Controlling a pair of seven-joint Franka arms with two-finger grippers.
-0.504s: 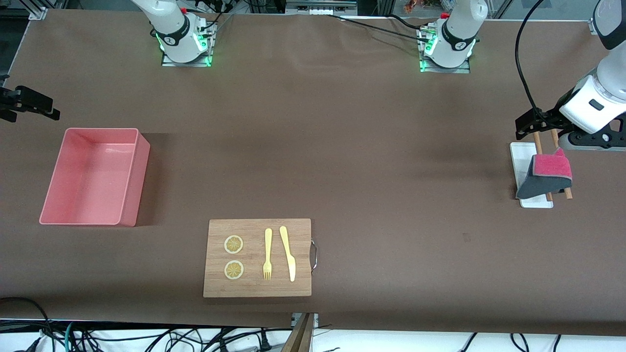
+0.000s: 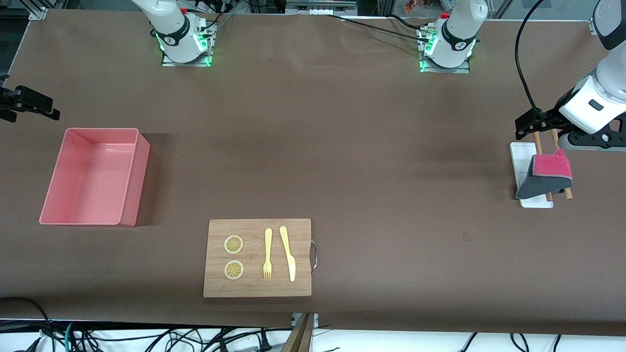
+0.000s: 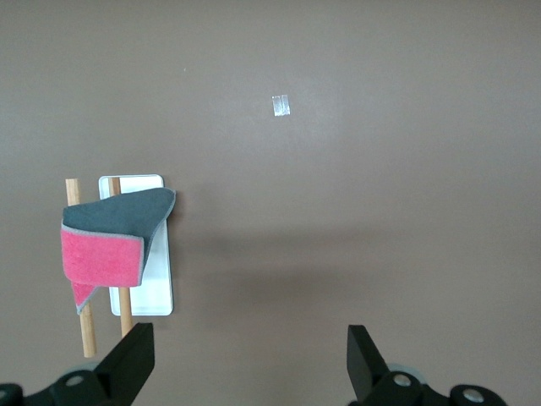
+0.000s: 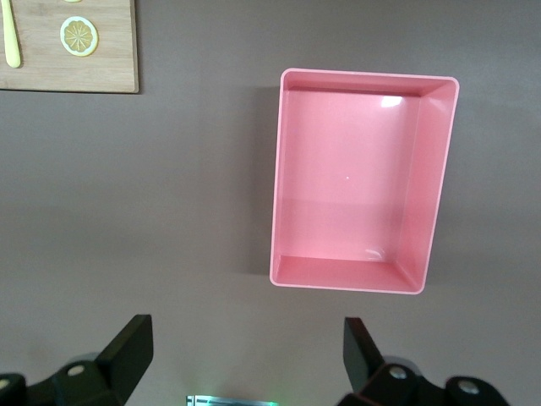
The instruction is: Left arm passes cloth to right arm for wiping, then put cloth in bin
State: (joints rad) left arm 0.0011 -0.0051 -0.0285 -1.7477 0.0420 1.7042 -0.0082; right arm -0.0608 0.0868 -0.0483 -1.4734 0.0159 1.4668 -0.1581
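Currently: cloth [image 2: 547, 176] draped over dowels [image 2: 539, 144] | both jaws open, empty

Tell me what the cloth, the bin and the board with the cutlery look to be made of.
Cloth: soft fabric, magenta face and dark grey face, draping limply over two sticks.
Bin: likely moulded plastic, salmon pink, smooth with a slight sheen and rounded corners.
Board: looks like wood or bamboo, pale brown with fine grain, matte.
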